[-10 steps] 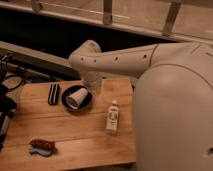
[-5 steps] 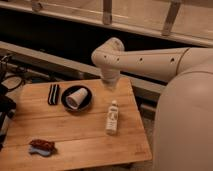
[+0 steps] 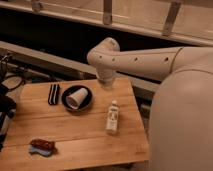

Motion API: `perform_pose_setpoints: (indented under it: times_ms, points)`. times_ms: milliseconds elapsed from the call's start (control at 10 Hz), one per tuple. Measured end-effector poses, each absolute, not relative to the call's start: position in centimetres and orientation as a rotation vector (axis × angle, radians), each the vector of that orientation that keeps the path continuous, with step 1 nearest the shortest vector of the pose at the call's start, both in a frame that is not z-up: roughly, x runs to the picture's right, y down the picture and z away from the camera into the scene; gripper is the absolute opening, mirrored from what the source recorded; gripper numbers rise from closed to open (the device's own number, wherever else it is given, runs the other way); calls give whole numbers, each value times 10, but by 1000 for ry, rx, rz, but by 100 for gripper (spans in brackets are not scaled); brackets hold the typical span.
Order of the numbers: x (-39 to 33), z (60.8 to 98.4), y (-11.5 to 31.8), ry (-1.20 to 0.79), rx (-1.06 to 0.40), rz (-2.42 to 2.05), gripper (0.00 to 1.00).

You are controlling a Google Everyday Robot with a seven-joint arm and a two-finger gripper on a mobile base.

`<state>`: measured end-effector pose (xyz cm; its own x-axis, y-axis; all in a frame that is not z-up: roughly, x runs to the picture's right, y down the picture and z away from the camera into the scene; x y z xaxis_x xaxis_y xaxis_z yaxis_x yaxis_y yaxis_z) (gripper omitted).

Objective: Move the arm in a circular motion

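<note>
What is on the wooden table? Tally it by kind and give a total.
White cup on its side: 1
Black plate: 1
White bottle, on its side: 1
Black oblong item: 1
Brown-and-blue item: 1
Total: 5
Pincer: in view; the arm bends above the table's far edge.

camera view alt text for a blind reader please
A cream-white robot arm extends in from the right, its rounded joint above the far edge of a wooden table; its end effector is in view. The table holds a white bottle on its side, a white cup on its side on a dark plate, and a brown item at front left.
</note>
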<state>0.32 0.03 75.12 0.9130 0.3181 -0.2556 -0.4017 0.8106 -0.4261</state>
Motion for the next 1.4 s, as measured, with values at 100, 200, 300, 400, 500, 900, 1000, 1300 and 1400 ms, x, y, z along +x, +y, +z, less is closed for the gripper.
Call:
perform_pose_setpoints:
  times_ms: [100,200,300,400,500,900,1000,1300,1400]
  points:
    - [-11,753,-3,168,-495,371,0]
    - [-16,754,-3,165,-496,364,0]
    - [-18,754,-3,162,-499,354,0]
    - [-18,755,-4,160,-496,344,0]
    - [-26,759,-9,154,-492,334,0]
    - [-12,772,-24,149,-481,305,0]
    - [-1,769,-22,155,-474,304,0]
    - [-1,749,-2,159,-460,295,0]
    - [-4,741,6,163,-454,292,0]
